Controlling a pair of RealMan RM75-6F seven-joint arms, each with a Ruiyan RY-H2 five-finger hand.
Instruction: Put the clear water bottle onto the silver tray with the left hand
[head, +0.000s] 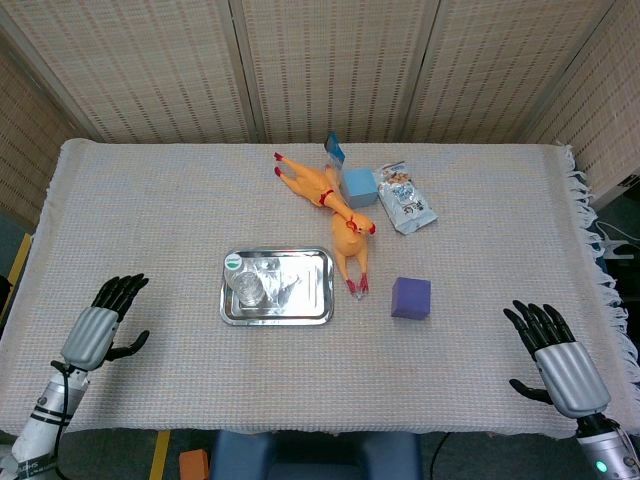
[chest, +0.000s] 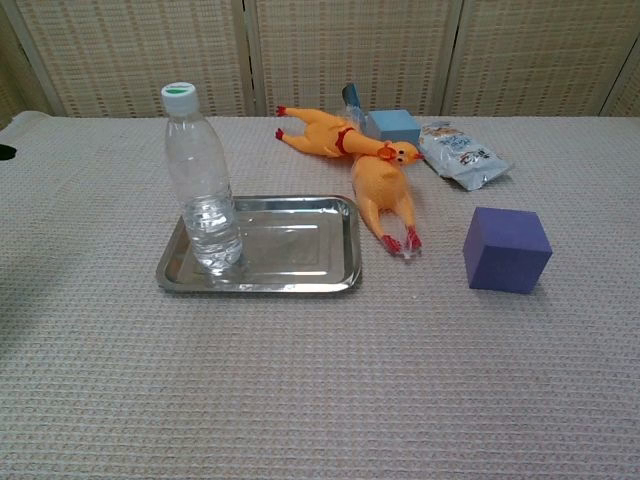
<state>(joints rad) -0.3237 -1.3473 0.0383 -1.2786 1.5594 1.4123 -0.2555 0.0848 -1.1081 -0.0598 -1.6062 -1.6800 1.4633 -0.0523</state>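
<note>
The clear water bottle (head: 243, 284) (chest: 203, 184) with a green-and-white cap stands upright on the left part of the silver tray (head: 305, 297) (chest: 300, 245). My left hand (head: 98, 328) hovers open near the table's front left edge, far to the left of the tray and holding nothing. At the front right corner my right hand (head: 556, 357) is open with its fingers spread. The chest view shows neither hand apart from a dark tip at its left edge.
Two orange rubber chickens (head: 334, 215) (chest: 370, 165) lie right of and behind the tray. A purple cube (head: 410, 298) (chest: 507, 249) sits to the right. A light blue box (head: 357, 186) (chest: 393, 125) and a snack packet (head: 405, 199) (chest: 461, 152) lie at the back.
</note>
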